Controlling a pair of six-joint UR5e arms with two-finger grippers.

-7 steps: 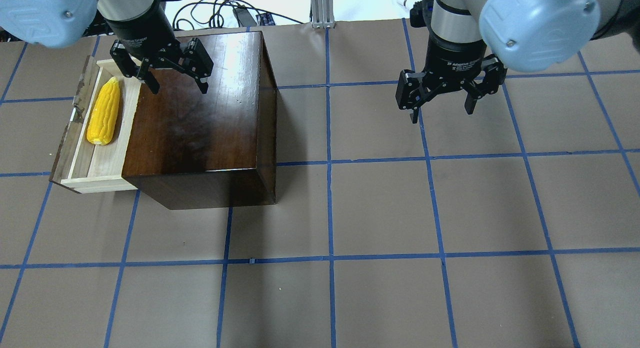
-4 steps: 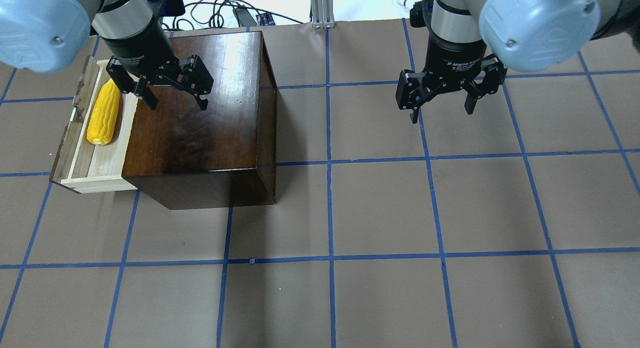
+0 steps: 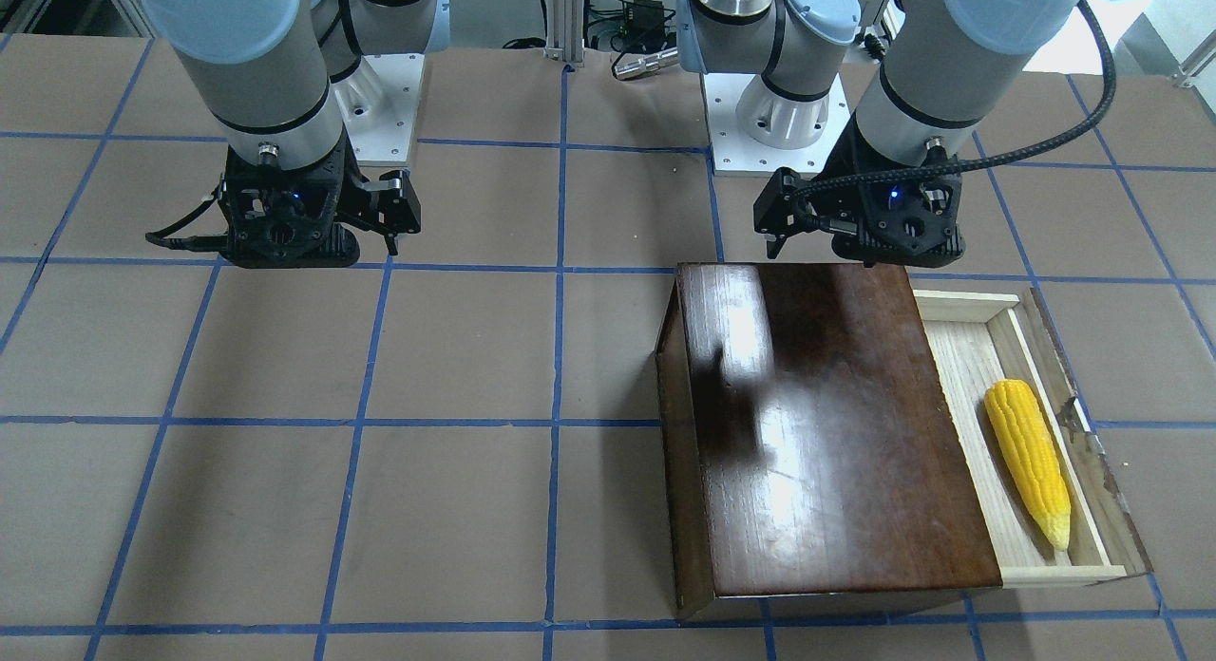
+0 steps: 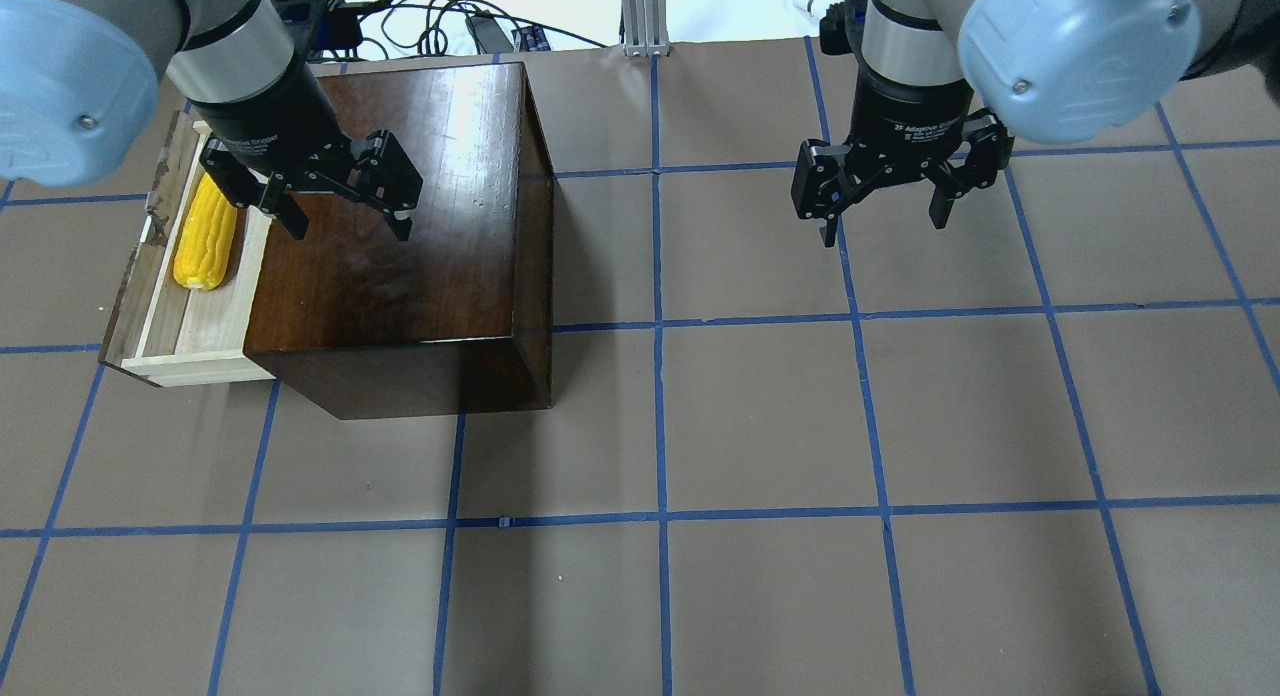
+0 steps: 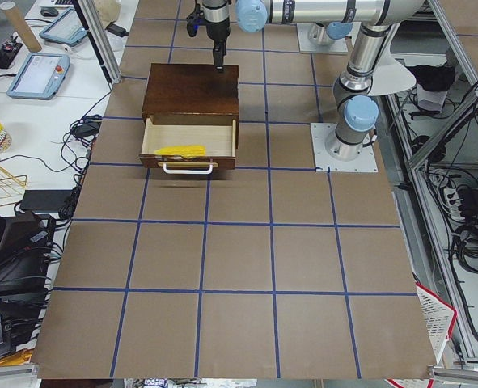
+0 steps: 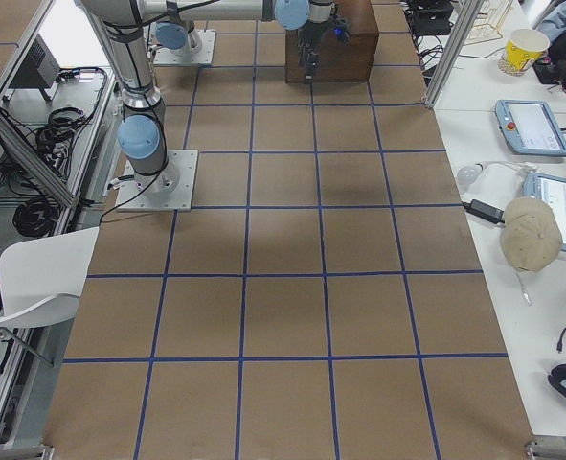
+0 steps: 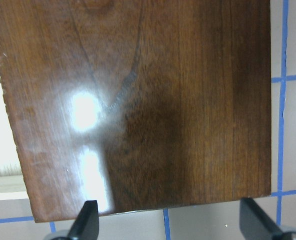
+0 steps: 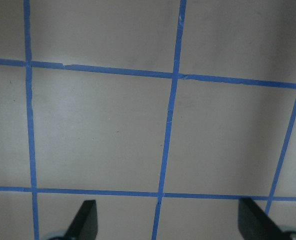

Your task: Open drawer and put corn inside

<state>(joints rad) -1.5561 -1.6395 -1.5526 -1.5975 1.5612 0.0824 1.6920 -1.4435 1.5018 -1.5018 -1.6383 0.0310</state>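
Left gripper: poised above box, fingers spread wide.
Right gripper: hanging over table, fingers spread.
Corn: lying in open drawer.
Front-facing view: whole cob shown; overhead hides one end behind left gripper.

We take this for a robotics lab: two industrial arms bolted through metal plates to a brown-papered surface gridded with blue tape, aluminium framing behind, loose cables alongside, and what look like teach pendants lying on white side benches.
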